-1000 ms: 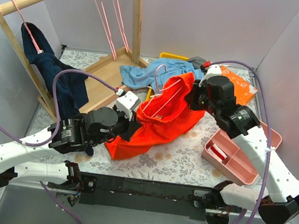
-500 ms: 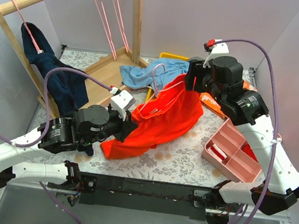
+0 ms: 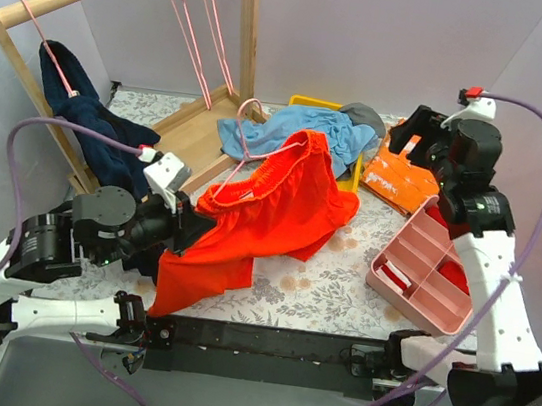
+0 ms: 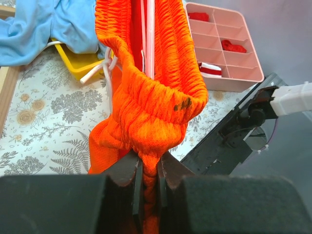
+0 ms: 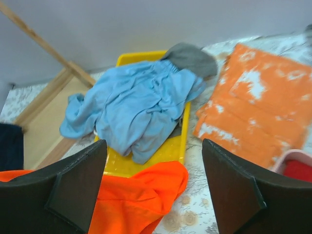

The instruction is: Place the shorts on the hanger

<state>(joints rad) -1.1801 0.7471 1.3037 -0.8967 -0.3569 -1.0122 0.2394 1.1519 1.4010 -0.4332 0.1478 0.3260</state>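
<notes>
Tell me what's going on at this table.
The left end effector is shut on the waistband of the shorts, pulling the fabric taut. The hanger runs into the waist opening, with its hook sticking out at the far end. The right end effector is open and holds nothing. It hovers at the back right, facing a blue garment.

The floral worktop (image 3: pixel 321 281) carries a pink compartment box (image 3: pixel 403 302), a yellow tray (image 3: pixel 315 102), an orange white-speckled packet (image 3: pixel 406 177), a wooden rack base (image 3: pixel 195 132) and part of the shorts (image 3: pixel 270 213).
</notes>
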